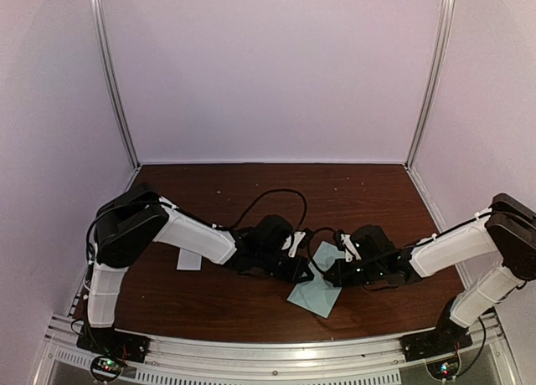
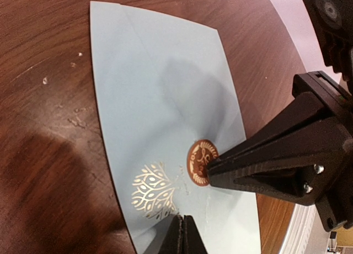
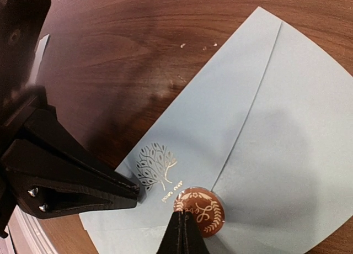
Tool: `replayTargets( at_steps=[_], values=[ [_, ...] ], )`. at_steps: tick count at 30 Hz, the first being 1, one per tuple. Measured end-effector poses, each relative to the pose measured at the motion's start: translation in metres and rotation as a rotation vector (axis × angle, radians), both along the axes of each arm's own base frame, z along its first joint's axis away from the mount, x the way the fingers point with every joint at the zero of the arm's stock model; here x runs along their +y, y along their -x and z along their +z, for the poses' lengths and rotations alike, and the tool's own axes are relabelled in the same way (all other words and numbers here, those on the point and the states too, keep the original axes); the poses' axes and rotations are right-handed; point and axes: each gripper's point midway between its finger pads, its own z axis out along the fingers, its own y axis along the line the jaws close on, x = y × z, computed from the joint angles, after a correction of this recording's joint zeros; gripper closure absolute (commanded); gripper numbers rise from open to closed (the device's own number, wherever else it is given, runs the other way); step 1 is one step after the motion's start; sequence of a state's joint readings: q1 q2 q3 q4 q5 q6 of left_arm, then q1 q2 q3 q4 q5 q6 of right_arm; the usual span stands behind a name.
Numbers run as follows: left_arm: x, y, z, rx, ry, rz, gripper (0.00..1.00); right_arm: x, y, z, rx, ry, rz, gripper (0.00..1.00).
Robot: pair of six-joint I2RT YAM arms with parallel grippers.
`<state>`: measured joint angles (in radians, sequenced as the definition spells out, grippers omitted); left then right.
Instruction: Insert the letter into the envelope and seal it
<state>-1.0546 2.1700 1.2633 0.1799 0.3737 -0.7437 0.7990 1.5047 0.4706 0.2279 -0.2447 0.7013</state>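
The pale teal-blue envelope point(image 1: 316, 291) lies flat on the brown table between both arms, its pointed flap folded down. A round brown seal sticker point(image 3: 204, 214) sits on the flap's tip, beside a gold tree print point(image 3: 156, 164). My right gripper point(image 3: 182, 215) is shut, its tip pressing on the edge of that sticker point(image 2: 198, 161). My left gripper point(image 2: 185, 220) is shut too, its tip resting on the envelope point(image 2: 165, 110) just below the tree print point(image 2: 151, 193). Neither gripper holds anything. The letter is hidden from view.
A small white sticker strip point(image 1: 189, 260) lies on the table to the left, under the left arm. Pale walls close in the table on three sides. A metal rail point(image 1: 276, 351) runs along the near edge.
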Motion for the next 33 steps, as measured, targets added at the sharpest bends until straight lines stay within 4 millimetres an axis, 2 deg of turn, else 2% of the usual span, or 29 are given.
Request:
replayTargets(
  at_steps=[8, 19, 20, 23, 26, 27, 29, 31, 33],
  values=[
    [0.0, 0.0, 0.0, 0.0, 0.0, 0.0, 1.0, -0.012, -0.002, 0.0, 0.0, 0.041, -0.048, 1.0],
    [0.0, -0.001, 0.0, -0.005, -0.002, 0.006, 1.0, -0.018, -0.001, 0.001, 0.002, 0.06, -0.06, 1.0],
    [0.0, -0.002, 0.0, -0.009, -0.004, 0.008, 0.98, -0.019, 0.0, 0.002, 0.004, 0.064, -0.059, 0.94],
    [0.0, -0.007, 0.003, -0.041, -0.008, 0.019, 0.77, -0.023, 0.003, 0.011, -0.006, 0.061, -0.054, 0.67],
    [0.003, -0.015, 0.02, -0.107, -0.009, 0.05, 0.47, -0.023, 0.003, 0.033, -0.048, 0.025, -0.052, 0.36],
    [0.004, -0.019, 0.031, -0.138, 0.0, 0.063, 0.38, -0.023, 0.002, 0.042, -0.068, 0.009, -0.05, 0.27],
    [0.009, -0.029, 0.062, -0.214, 0.026, 0.104, 0.27, -0.024, -0.001, 0.059, -0.109, -0.007, -0.051, 0.13],
    [0.015, -0.038, 0.094, -0.28, 0.062, 0.147, 0.22, -0.024, -0.006, 0.073, -0.136, -0.012, -0.062, 0.05],
    [0.025, -0.049, 0.123, -0.338, 0.091, 0.194, 0.21, -0.021, -0.015, 0.087, -0.173, -0.011, -0.068, 0.01]
  ],
)
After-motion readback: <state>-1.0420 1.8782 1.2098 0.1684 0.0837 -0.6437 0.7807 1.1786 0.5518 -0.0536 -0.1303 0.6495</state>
